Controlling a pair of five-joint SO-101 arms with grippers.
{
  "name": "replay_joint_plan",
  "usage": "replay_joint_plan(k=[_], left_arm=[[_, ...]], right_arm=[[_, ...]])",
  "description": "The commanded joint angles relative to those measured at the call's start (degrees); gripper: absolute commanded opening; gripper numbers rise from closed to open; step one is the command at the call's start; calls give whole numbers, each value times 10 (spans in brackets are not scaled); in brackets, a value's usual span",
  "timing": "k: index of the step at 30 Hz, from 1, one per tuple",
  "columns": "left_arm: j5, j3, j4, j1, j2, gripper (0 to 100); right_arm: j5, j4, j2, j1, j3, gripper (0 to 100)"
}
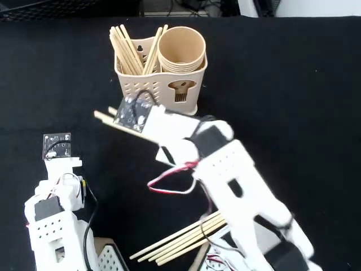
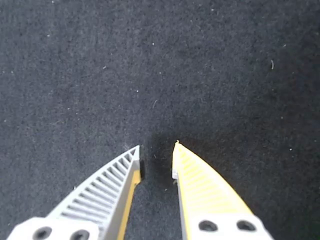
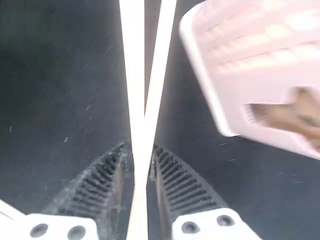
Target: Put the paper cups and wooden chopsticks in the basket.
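Beside the basket (image 1: 152,90), right gripper (image 3: 140,148) clamping chopsticks (image 3: 132,75)

No writing, number or brand can be read. One sign shows: a cut-out figure (image 1: 181,89) on the front wall of the basket (image 1: 141,87), at 12 o'clock.

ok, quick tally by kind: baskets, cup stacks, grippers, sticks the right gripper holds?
basket: 1
cup stack: 1
grippers: 2 (left gripper, right gripper)
held chopsticks: 2
Total: 6
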State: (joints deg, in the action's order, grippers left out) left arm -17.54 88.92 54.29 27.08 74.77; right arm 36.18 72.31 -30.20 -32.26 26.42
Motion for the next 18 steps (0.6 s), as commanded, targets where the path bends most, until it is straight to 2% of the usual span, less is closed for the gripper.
replay_joint_plan(k=[1,10,18], left_arm=[[3,-2,-11,-7,6,120],[3,-2,-11,-7,6,120],[3,-2,-10,-7,6,120]], right_arm=[[-28,4,-30,-7,-74,12],[-114,-51,50,-8,-224,12],[-121,-86,167,-7,-367,12]])
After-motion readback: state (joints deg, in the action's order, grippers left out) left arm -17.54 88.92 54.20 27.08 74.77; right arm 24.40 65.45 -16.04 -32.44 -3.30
